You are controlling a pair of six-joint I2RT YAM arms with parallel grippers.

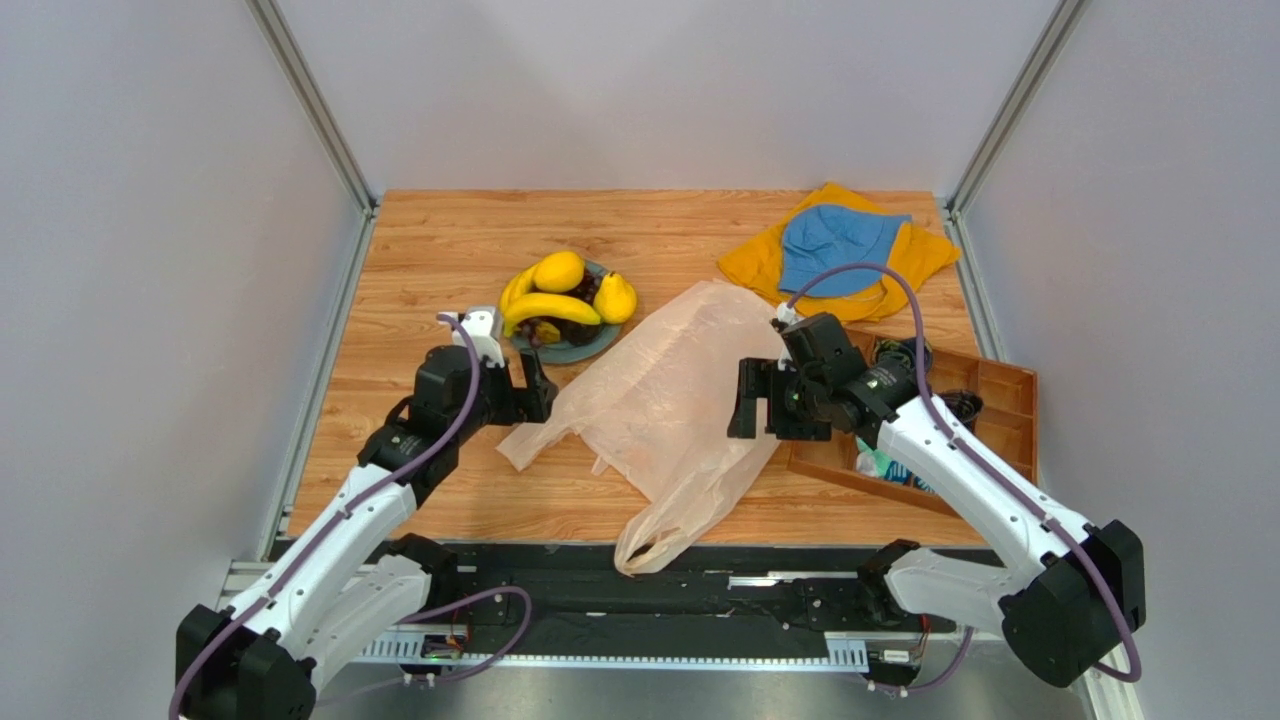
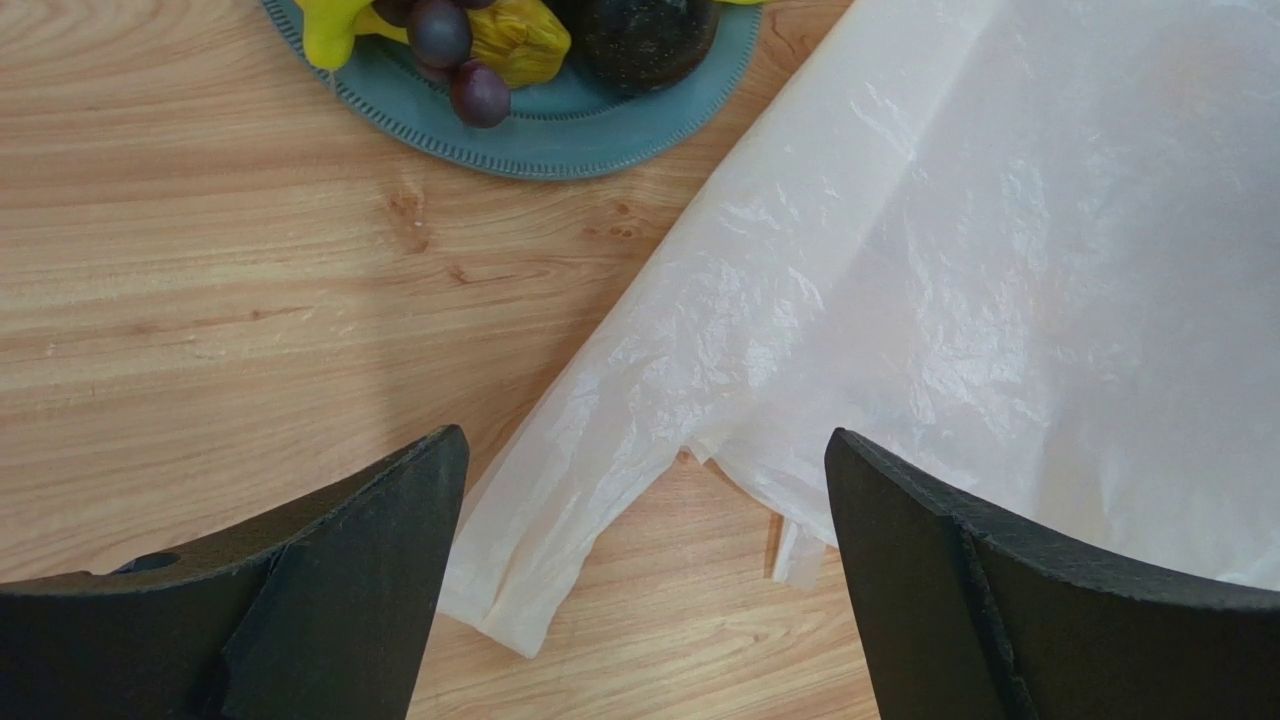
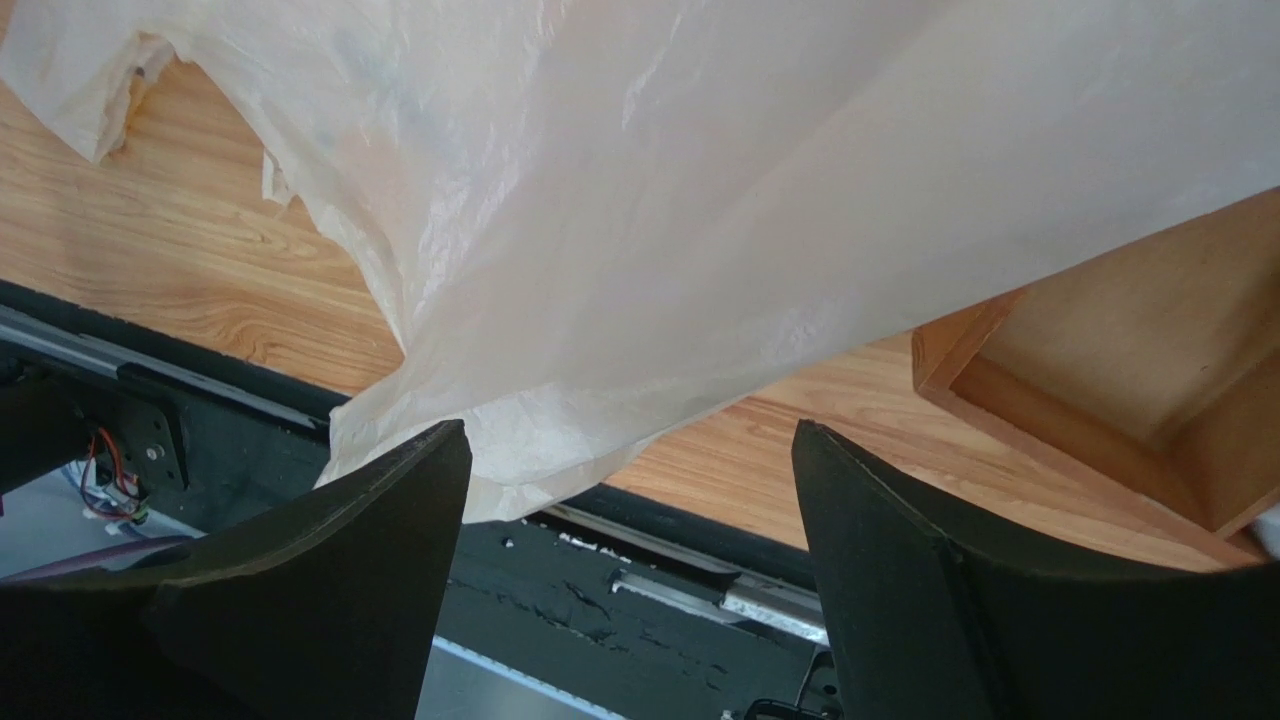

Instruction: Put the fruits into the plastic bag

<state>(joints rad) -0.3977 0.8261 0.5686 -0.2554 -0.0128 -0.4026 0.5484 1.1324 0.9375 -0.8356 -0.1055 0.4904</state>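
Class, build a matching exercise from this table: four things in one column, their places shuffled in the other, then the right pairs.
Things:
1 bananas
2 plastic bag
3 blue cloth
4 wooden tray

Places:
A on the orange cloth
B by the right edge of the table
C on the grey-blue plate
D spread out in the middle

Pairs: 1-C, 2-D, 3-A, 4-B

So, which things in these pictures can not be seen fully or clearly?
- Left wrist view: the plate and the fruits on it are cut off by the top edge.
- Top view: the contents of the wooden tray are mostly hidden behind the right arm.
- Both wrist views: the plastic bag is cut off by the edges of the picture.
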